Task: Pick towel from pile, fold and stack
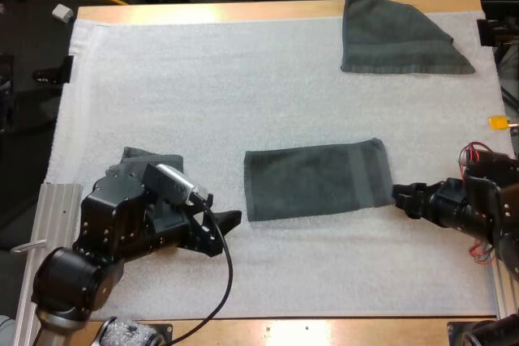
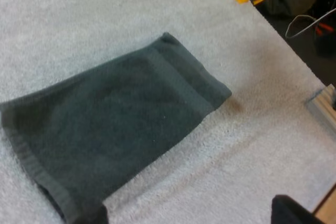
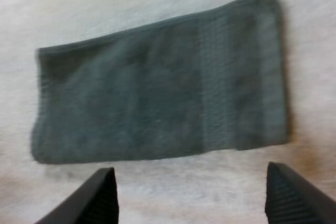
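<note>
A dark grey-green towel [image 1: 316, 180] lies folded flat as a rectangle in the middle of the white mat [image 1: 203, 79]. My left gripper [image 1: 223, 232] is raised well above the mat just left of it and is open. In the left wrist view its fingertips [image 2: 86, 214] stand wide apart short of the towel [image 2: 115, 129]. My right gripper [image 1: 403, 200] is at the towel's right edge, also open. In the right wrist view its fingers [image 3: 89, 198] stand apart in front of the towel's [image 3: 157, 93] long side. A second towel [image 1: 397, 34] lies loosely folded at the far right. Part of a third towel [image 1: 150, 158] shows behind my left arm.
A metal rail [image 1: 57, 200] runs along the mat's left side near my left arm's base. The wooden table edge [image 1: 324, 328] runs close in front of both arms. Bare mat stretches across the far left.
</note>
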Motion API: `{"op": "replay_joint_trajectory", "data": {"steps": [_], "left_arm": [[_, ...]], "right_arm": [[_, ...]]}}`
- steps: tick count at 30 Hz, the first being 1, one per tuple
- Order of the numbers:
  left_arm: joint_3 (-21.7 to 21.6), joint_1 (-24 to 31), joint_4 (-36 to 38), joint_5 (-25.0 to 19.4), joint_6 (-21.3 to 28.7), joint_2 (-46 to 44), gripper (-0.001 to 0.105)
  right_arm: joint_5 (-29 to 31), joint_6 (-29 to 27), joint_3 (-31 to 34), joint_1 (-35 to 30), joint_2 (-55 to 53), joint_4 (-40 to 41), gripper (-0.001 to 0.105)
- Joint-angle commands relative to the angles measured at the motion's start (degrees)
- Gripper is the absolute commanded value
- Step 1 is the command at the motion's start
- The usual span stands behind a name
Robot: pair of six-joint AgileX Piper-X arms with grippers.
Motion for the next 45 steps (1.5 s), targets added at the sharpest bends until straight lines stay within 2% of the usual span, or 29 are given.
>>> {"op": "replay_joint_trajectory", "data": {"steps": [1, 7, 12, 19, 23, 33, 34, 45], "left_arm": [[-0.3, -0.1, 1.7, -0.2, -1.2, -1.3, 0.061], [-0.3, -0.2, 0.9, 0.0, -2.5, -1.3, 0.061], [-0.2, 0.0, 2.0, 0.0, -2.0, -1.4, 0.061], [-0.3, -0.1, 1.6, 0.5, -2.8, -1.4, 0.061], [-0.3, 0.1, 1.5, 1.3, -3.7, -1.4, 0.061], [-0.3, 0.2, 1.9, 1.5, -4.3, -1.2, 0.061], [-0.2, 0.0, 1.7, 1.1, -4.3, -1.3, 0.061], [-0.2, 0.0, 2.0, 1.0, -4.7, -1.2, 0.061]], "right_arm": [[6.9, -4.1, -3.5, -0.1, 0.0, 5.7, 0.058], [12.2, -7.2, -5.6, -0.3, 2.3, 7.0, 0.058], [11.7, -7.0, -5.3, -0.1, 3.8, 5.6, 0.058], [10.9, -7.2, -5.1, -1.2, 13.2, 1.4, 0.058], [6.4, -8.2, -5.0, -5.0, 19.1, -1.0, 0.057], [-12.7, -9.7, -4.8, -15.8, 32.5, -7.9, 0.057], [-9.5, -9.7, -5.1, -14.8, 30.9, -6.9, 0.057], [-19.4, -9.4, -5.3, -16.4, 42.7, -11.5, 0.057]]}}
